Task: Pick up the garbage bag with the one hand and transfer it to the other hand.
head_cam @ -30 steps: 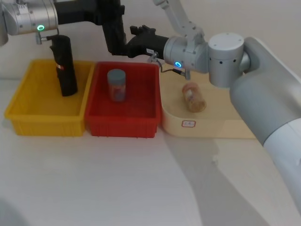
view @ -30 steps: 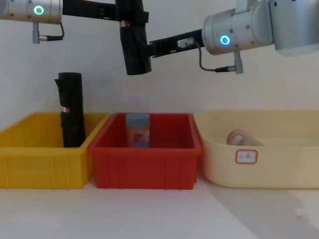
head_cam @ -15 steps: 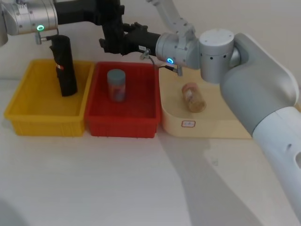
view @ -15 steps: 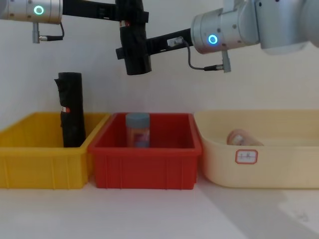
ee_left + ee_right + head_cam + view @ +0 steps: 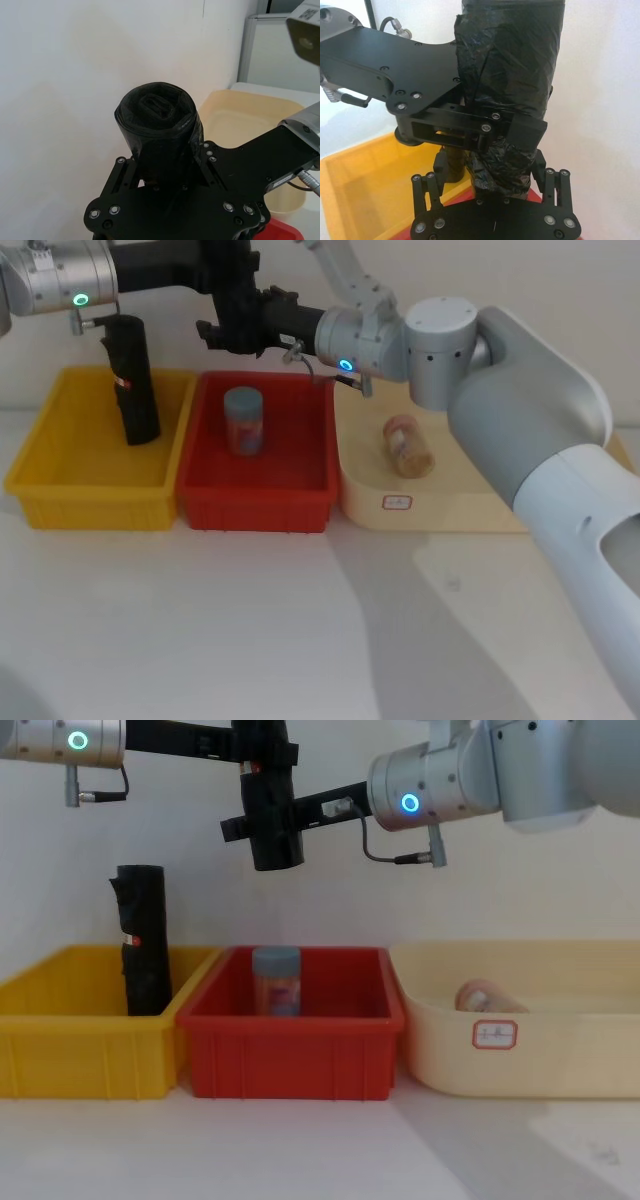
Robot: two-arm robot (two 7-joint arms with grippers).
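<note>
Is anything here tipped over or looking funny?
Yes, two small things. The jar in the cream tray lies on its side, while the jar in the red bin stands upright. The black roll in the yellow bin leans a little. The garbage bag, held high between both grippers, looks crinkled but unharmed.

My left gripper (image 5: 262, 750) clamps the garbage bag (image 5: 272, 810) near its top and holds it upright in the air above the red bin (image 5: 292, 1038), while my right gripper (image 5: 250, 823) has its fingers on either side of the roll's lower part. Below, a taller black roll (image 5: 142, 940) stands in the yellow bin (image 5: 90, 1040), a blue-lidded jar (image 5: 276, 981) stands in the red bin, and a jar lying on its side (image 5: 482, 997) rests in the cream tray (image 5: 520, 1040).
</note>
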